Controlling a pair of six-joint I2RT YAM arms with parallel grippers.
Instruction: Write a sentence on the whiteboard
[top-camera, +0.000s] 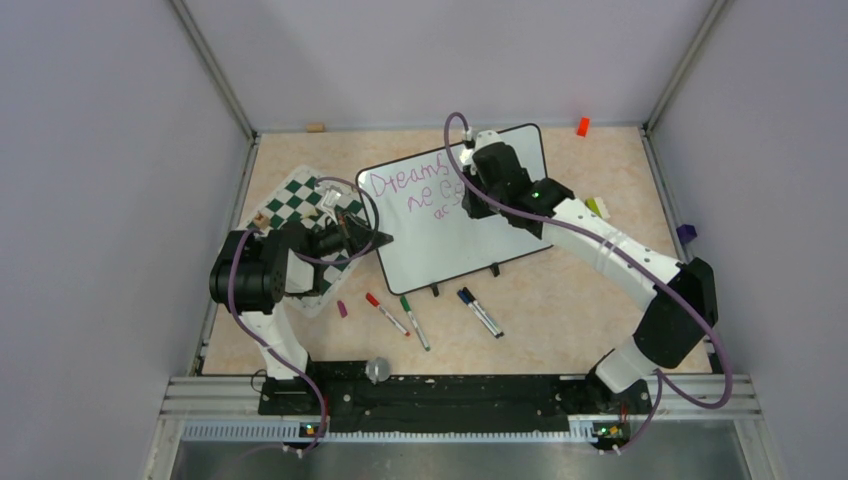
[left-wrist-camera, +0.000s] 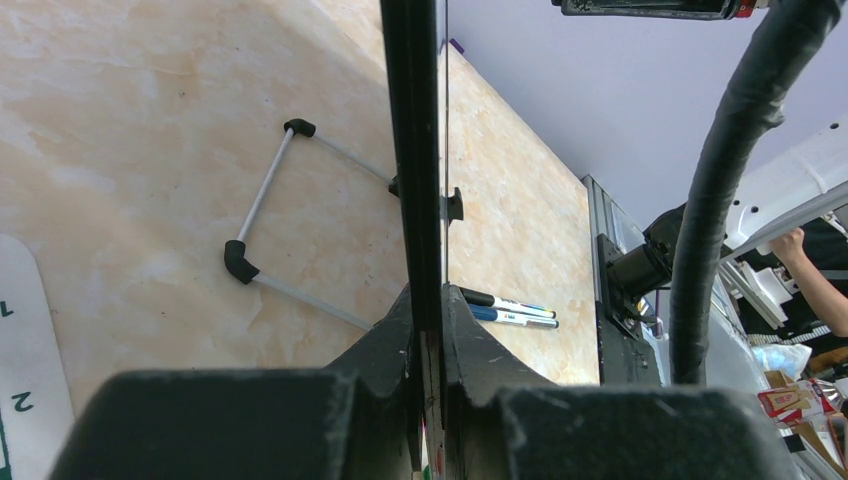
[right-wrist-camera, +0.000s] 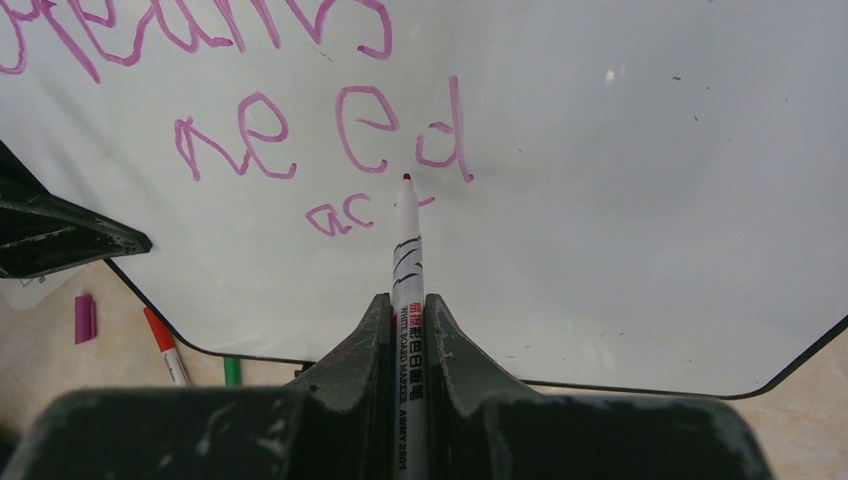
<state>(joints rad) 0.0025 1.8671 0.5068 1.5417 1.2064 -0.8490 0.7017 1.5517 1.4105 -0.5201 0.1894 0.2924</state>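
Board (top-camera: 450, 250) edge clenched in L jaws, prob. to steady it; R jaws grasp marker (right-wrist-camera: 407, 250), tip at board beside "ac", so sentence (right-wrist-camera: 330, 130) looks unfinished.

Reads "Dreams need ac" on the whiteboard (right-wrist-camera: 620, 200), "WHITE BOARD MARKER" on the marker (right-wrist-camera: 407, 270) over it, "1", "2" on the mat (left-wrist-camera: 30, 330) beside it.

The right hand (right-wrist-camera: 408, 310) clamps a slim white whiteboard marker (right-wrist-camera: 407, 250). The marker's purple tip meets the glossy, black-framed whiteboard (right-wrist-camera: 620, 200) just right of "ac" in the purple-pink handwritten sentence (right-wrist-camera: 340, 130), under "need". A purple cap (right-wrist-camera: 85, 318), a red-capped marker (right-wrist-camera: 165, 345) and a green marker (right-wrist-camera: 232, 371) lie on the beige table (right-wrist-camera: 40, 370).
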